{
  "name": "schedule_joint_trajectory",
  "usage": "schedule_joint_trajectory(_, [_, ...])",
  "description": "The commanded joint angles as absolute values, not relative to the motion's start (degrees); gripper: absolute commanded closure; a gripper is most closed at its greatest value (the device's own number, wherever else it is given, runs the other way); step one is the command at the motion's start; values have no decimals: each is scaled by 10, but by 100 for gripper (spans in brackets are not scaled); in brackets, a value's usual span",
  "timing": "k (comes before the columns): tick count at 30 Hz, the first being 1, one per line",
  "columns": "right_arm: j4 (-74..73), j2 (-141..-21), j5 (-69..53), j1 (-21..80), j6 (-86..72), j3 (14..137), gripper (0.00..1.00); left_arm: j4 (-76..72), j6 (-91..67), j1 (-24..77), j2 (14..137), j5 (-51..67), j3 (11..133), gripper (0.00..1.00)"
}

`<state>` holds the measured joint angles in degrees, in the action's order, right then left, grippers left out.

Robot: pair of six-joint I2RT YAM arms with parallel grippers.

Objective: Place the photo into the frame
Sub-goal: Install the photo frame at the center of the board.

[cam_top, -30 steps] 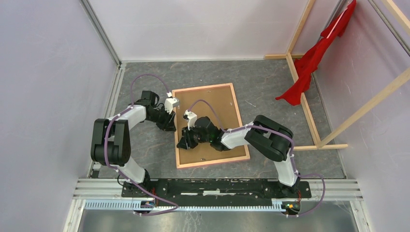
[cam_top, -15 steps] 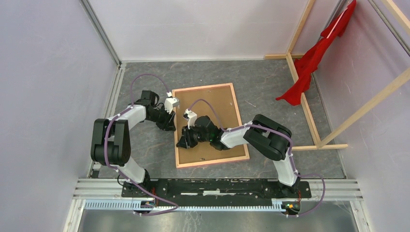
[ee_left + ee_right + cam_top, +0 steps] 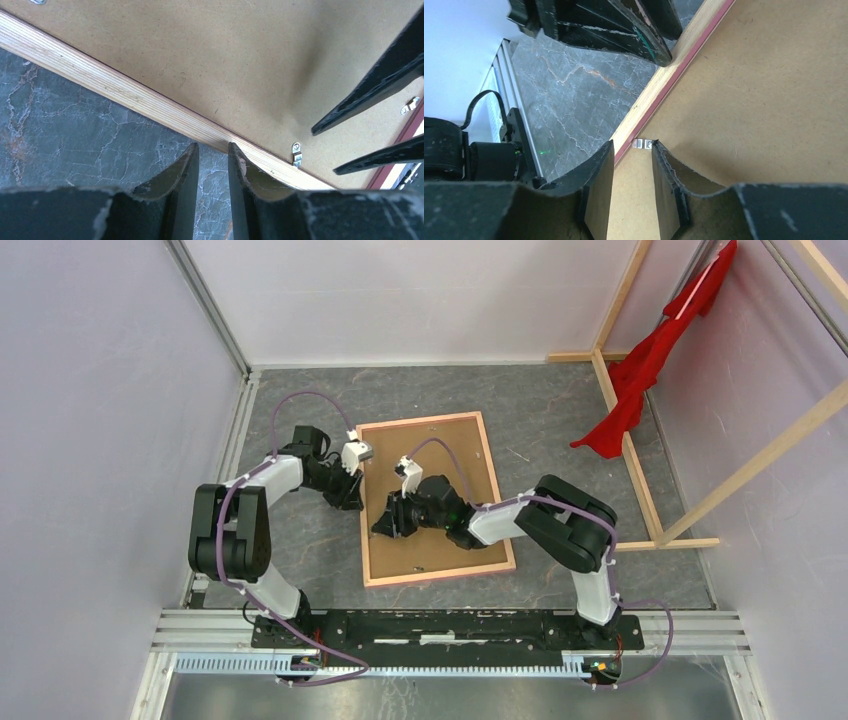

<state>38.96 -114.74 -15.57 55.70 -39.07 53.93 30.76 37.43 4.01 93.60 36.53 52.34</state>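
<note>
1. Seen from overhead, the left gripper [image 3: 352, 502] is the first thing on the left. It is low over the grey table [image 3: 300, 570], just beside the left rail of the frame [image 3: 420, 420].
2. On its wrist camera, I see its fingers [image 3: 185, 172] standing a narrow gap apart with nothing between them. Only the marbled table surface shows in the gap, and the tips reach the outer edge of the rail.
3. Next, the frame lies flat and face down in the middle of the table. Its pale wood back faces up, and a thin pink line shows along the inner edge.
4. Inside the frame's rails lies the photo [image 3: 450, 455], with its plain brown hardboard back facing up. I cannot see the printed side.
5. Over the left part of that board, near the left rail, is the right gripper [image 3: 383, 525]. It points towards the left one, and the two are close but apart, with the rail between them.
6. From the right wrist camera, I see these jaws also stand narrowly apart and hold nothing. A small metal tab [image 3: 642, 144] lies on the board against the rail, just beyond the tips.
7. At the far right, a red cloth [image 3: 650, 360] hangs on bare wooden beams [image 3: 640, 470], well apart from the frame.
</note>
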Motion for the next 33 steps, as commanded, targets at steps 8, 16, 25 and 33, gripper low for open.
schedule_joint_trajectory(8, [413,-1123,-154,566,-399,504,60,321,412,43,953,360,541,67])
schedule_joint_trajectory(16, [398,-1146,-147,577,-398,521,60,321,413,44,958,363,543,68])
schedule_joint_trajectory(25, [389,-1171,-145,578,-401,547,60,321,414,45,962,365,545,70])
schedule_joint_trajectory(33, [380,-1186,-133,578,-402,567,61,321,415,47,960,364,546,71])
